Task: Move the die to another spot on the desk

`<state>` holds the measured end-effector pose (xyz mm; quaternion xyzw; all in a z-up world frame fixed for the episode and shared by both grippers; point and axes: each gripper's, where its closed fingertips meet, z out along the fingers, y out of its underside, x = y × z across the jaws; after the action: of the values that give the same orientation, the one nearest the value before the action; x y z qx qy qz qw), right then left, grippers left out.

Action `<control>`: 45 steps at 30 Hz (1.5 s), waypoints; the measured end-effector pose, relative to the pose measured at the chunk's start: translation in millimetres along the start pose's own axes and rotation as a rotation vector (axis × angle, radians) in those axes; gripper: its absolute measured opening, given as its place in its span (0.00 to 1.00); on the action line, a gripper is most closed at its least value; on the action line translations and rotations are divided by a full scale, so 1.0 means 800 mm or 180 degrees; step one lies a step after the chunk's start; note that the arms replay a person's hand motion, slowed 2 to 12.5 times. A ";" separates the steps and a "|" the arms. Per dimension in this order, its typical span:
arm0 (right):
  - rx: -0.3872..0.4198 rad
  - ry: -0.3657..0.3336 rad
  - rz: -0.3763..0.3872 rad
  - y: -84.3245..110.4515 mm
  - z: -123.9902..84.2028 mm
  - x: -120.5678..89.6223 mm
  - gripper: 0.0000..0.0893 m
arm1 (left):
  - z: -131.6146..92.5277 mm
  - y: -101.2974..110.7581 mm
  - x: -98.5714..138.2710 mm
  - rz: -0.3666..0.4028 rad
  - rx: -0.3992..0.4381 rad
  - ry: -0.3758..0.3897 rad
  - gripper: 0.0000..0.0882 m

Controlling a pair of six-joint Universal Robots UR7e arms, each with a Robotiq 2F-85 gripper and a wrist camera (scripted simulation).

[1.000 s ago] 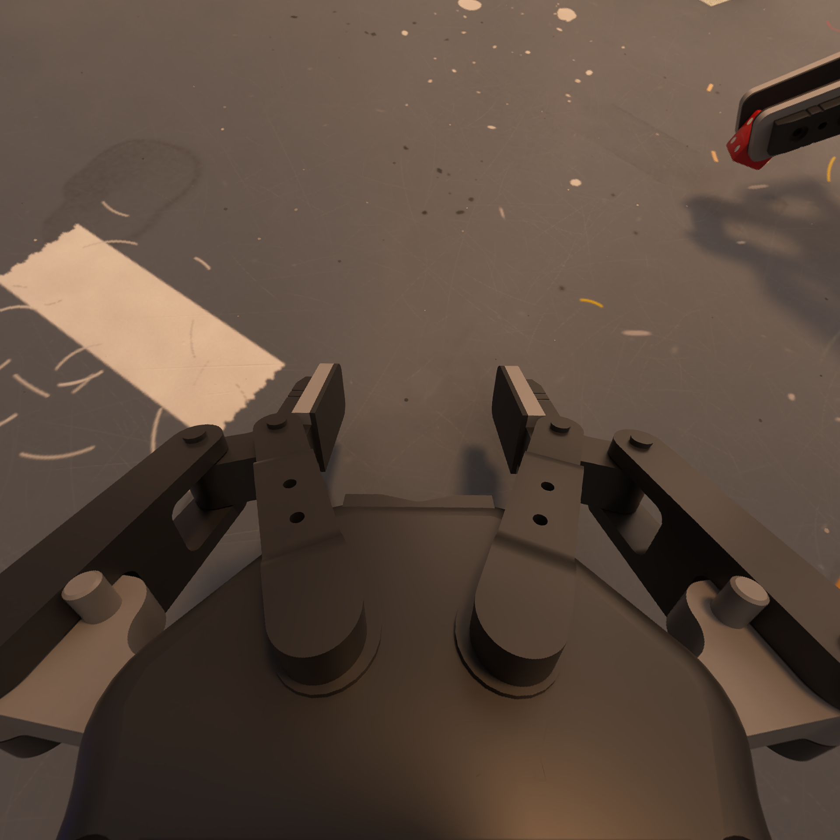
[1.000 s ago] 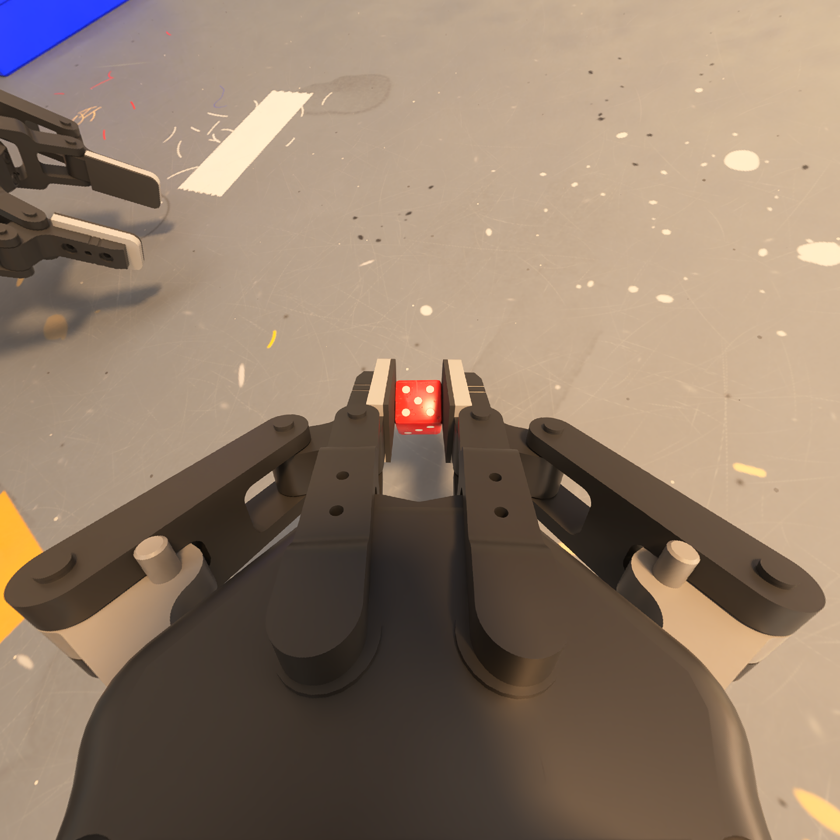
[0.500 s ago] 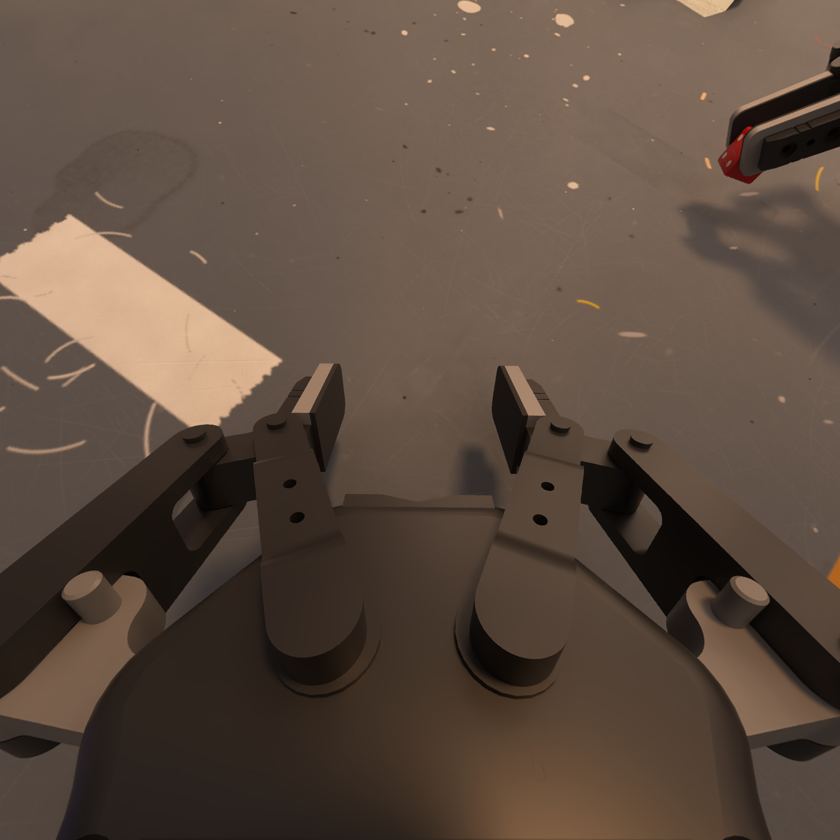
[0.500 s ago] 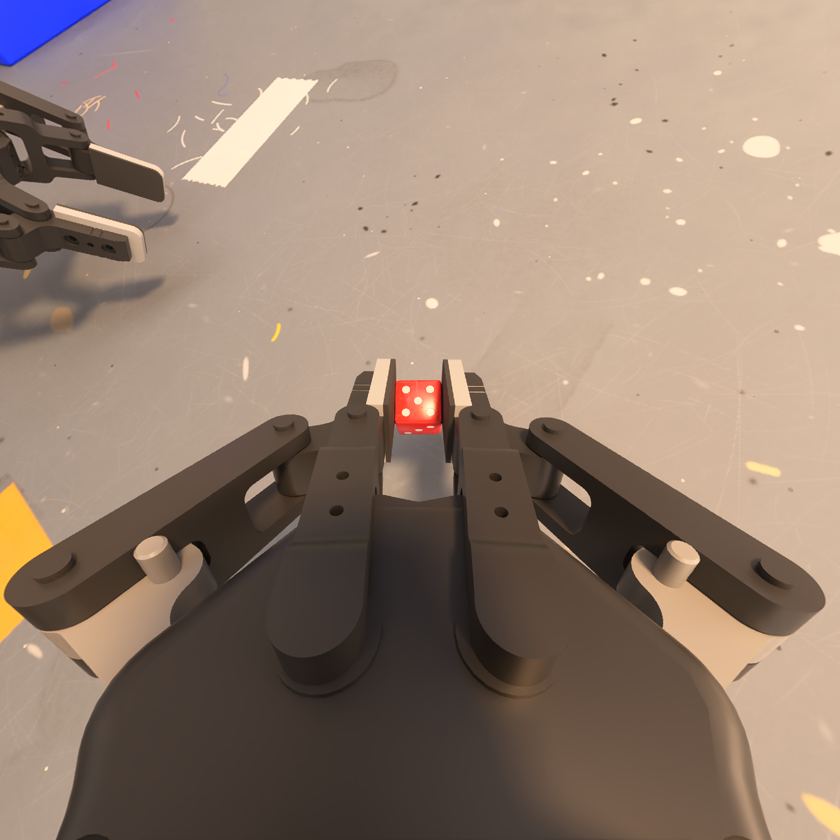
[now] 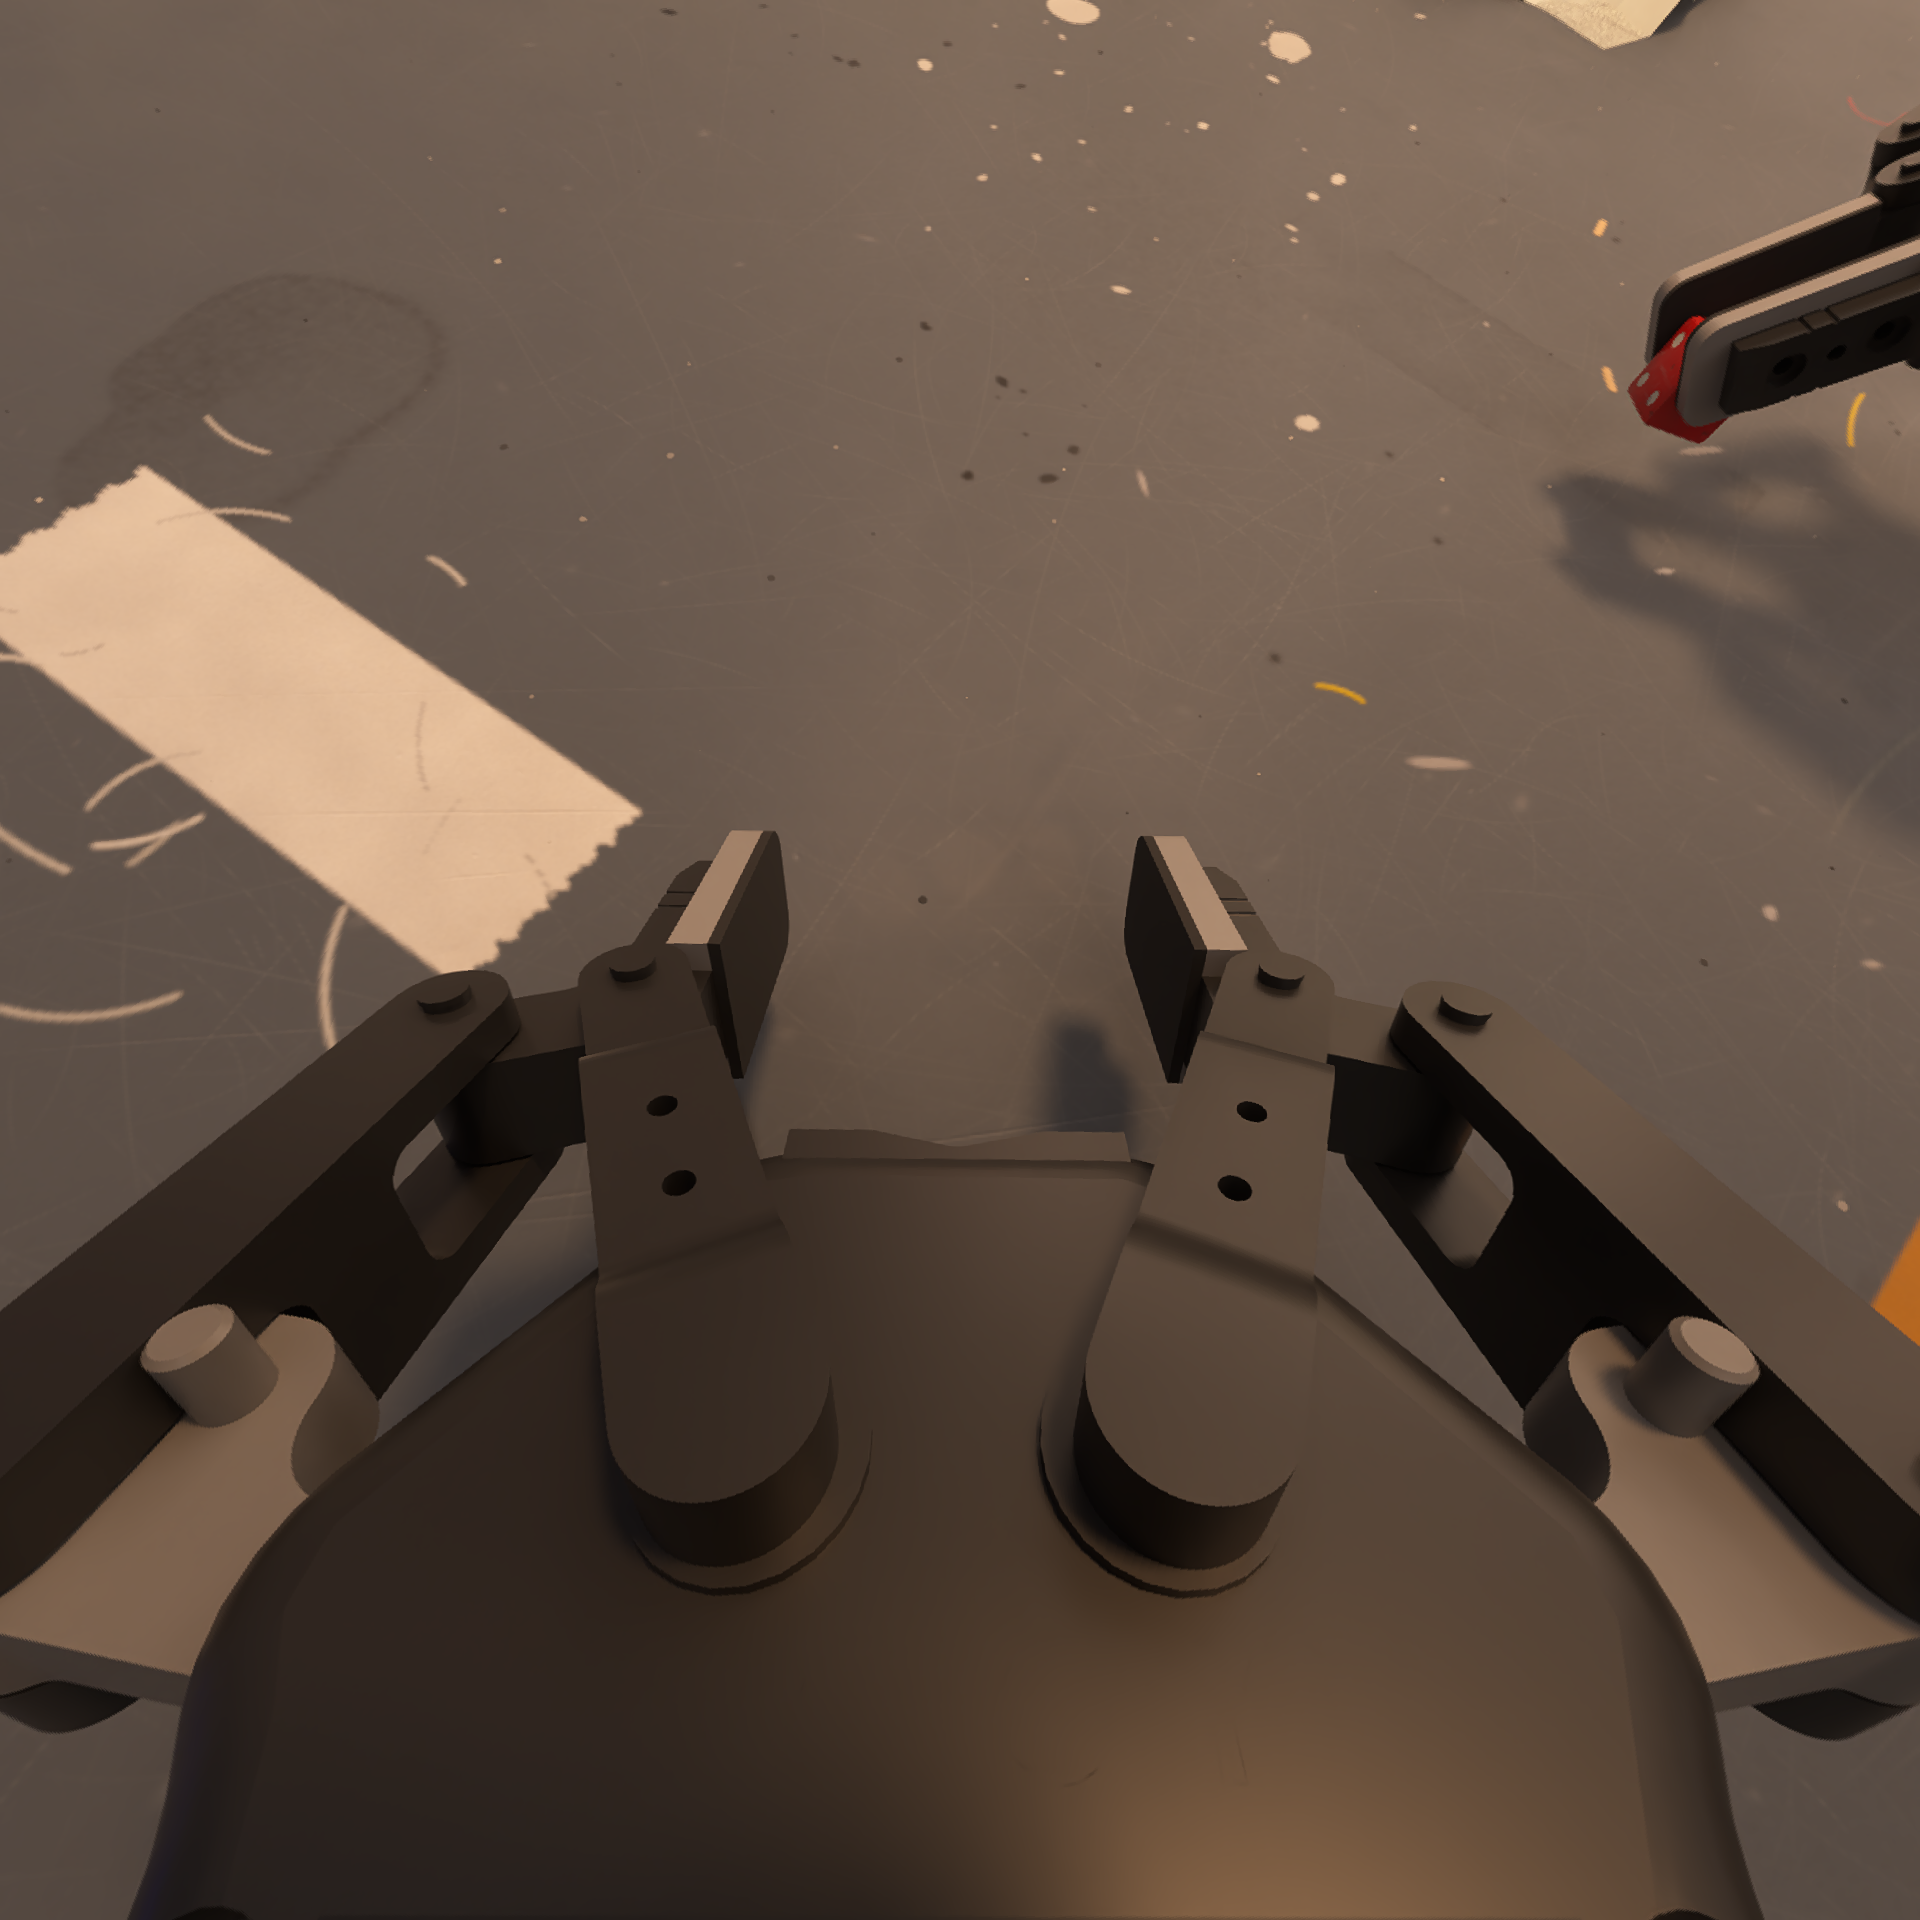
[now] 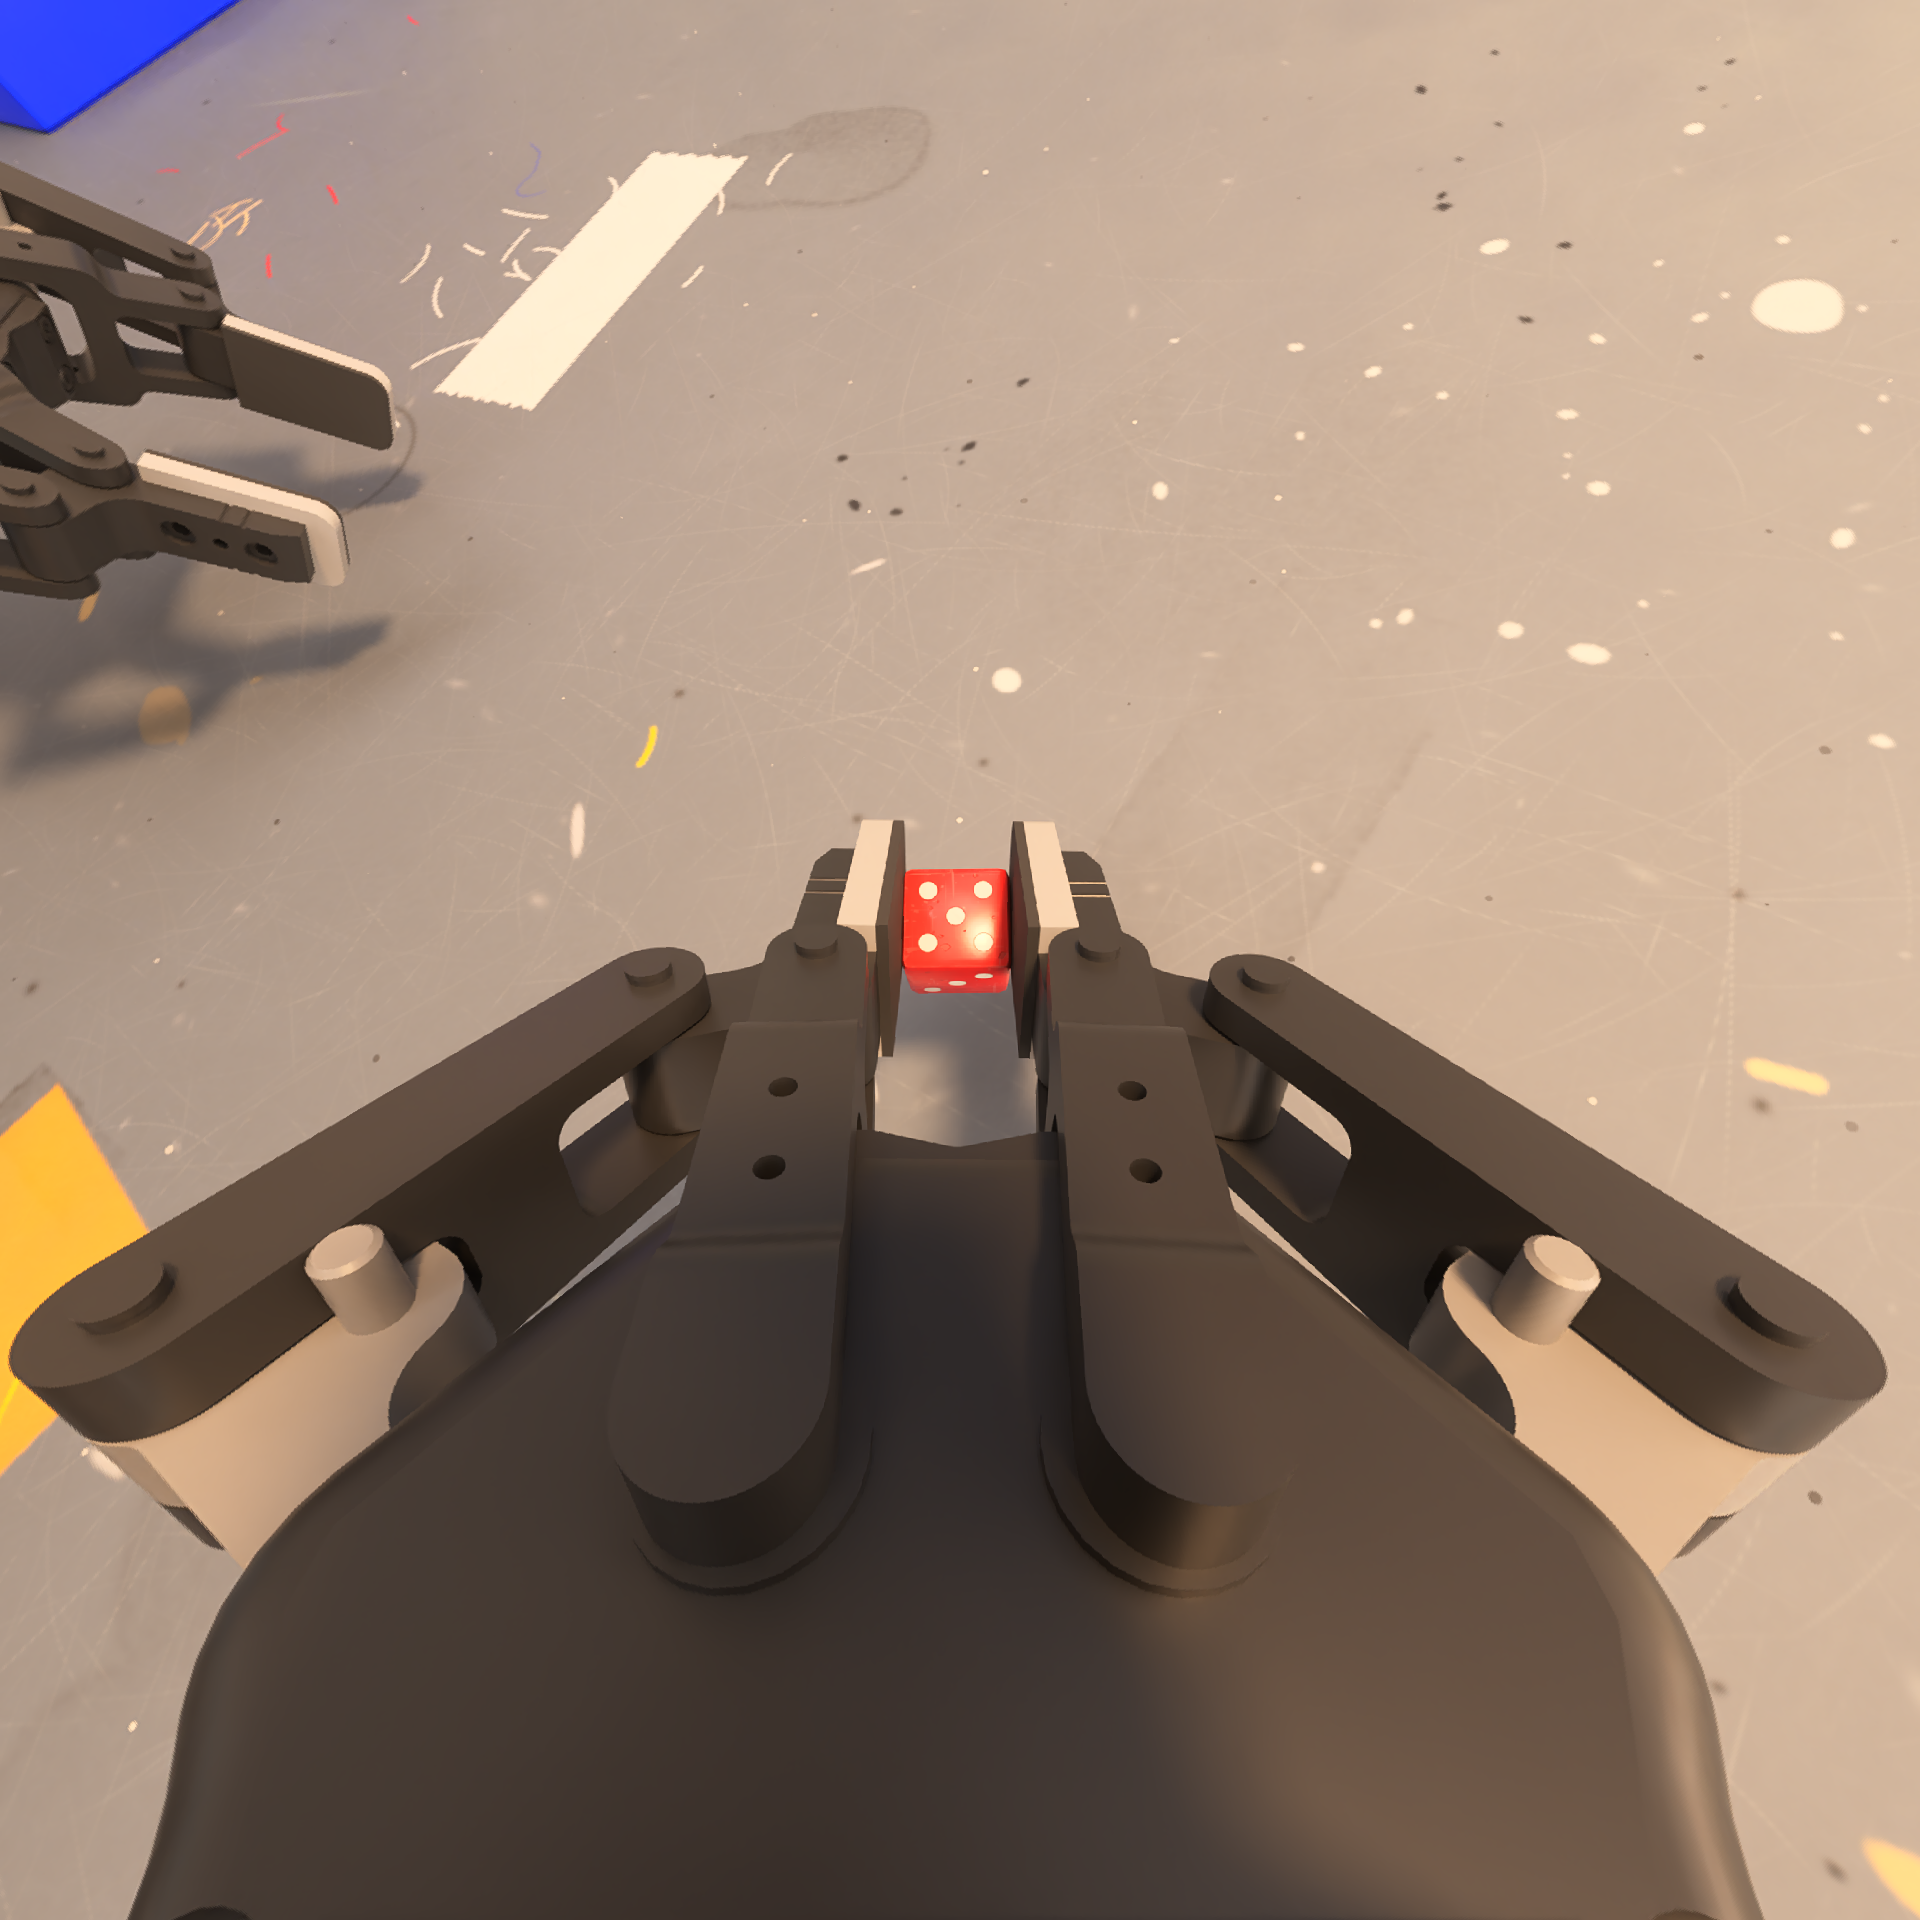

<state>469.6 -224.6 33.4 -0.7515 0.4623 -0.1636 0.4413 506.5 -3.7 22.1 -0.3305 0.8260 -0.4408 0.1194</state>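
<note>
A small red die (image 6: 956,928) with white pips is clamped between the two pads of my right gripper (image 6: 956,883), held above the grey speckled desk. The same die (image 5: 1665,388) shows at the far right of the left wrist view, at the tip of the right gripper (image 5: 1704,358), with its shadow on the desk below. My left gripper (image 5: 956,914) is open and empty, above bare desk. It also shows at the left of the right wrist view (image 6: 353,468), apart from the die.
A strip of white tape (image 5: 301,717) lies on the desk left of my left gripper; it also shows in the right wrist view (image 6: 592,281). A blue object (image 6: 83,52) sits at the far left corner. An orange patch (image 6: 52,1226) marks the desk near left.
The right gripper, still holding the die, has drifted over the desk; the left gripper and the tape now sit farther right and higher in its view. The left gripper stays open.
</note>
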 end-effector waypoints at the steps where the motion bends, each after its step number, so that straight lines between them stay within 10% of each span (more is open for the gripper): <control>1: -0.0003 -0.0006 0.0000 0.000 0.000 0.000 0.20 | 0.000 0.000 0.000 -0.0002 0.0000 0.0001 0.66; 45: -0.0154 -0.0204 -0.0010 0.008 0.005 -0.015 0.20 | -0.002 0.001 -0.001 -0.0034 0.0001 0.0030 0.66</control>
<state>462.0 -213.8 27.7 -0.7676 0.4505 -0.1289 0.4373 505.9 -1.6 22.5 -0.3328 0.8247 -0.4431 0.1133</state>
